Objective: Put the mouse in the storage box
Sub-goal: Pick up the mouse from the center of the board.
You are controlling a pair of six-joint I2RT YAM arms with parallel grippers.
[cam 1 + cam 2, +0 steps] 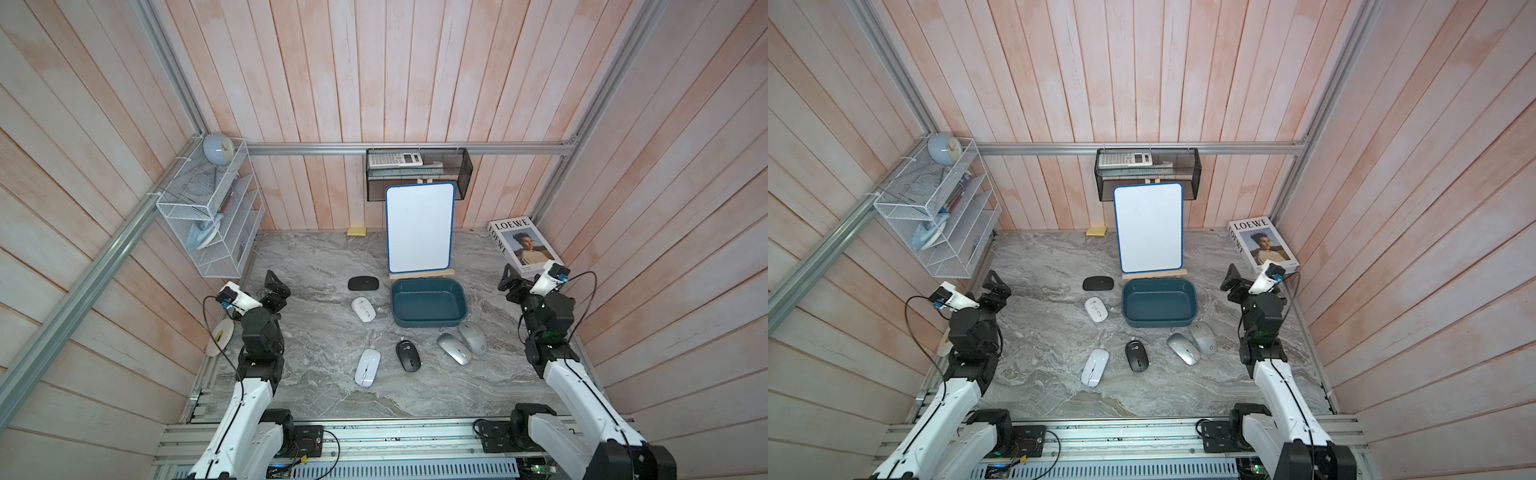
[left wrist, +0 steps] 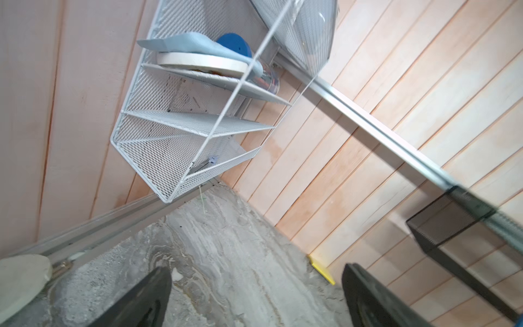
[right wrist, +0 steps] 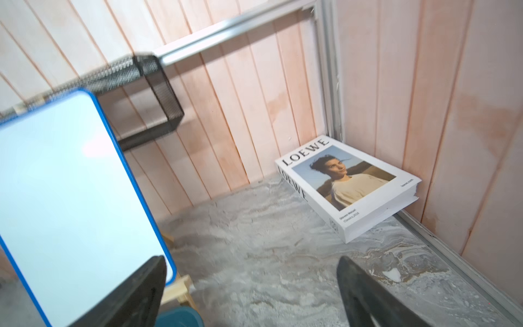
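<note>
Marble tabletop [image 1: 316,257] bears six mice [image 1: 408,355] near the teal storage box [image 1: 430,321].

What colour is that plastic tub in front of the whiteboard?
Dark teal-blue; the storage box shows best in a top view.

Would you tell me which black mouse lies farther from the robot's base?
The flat black mouse lying crosswise beside the storage box's far corner; the other black mouse sits nearer, between a white mouse and a silver mouse.
</note>
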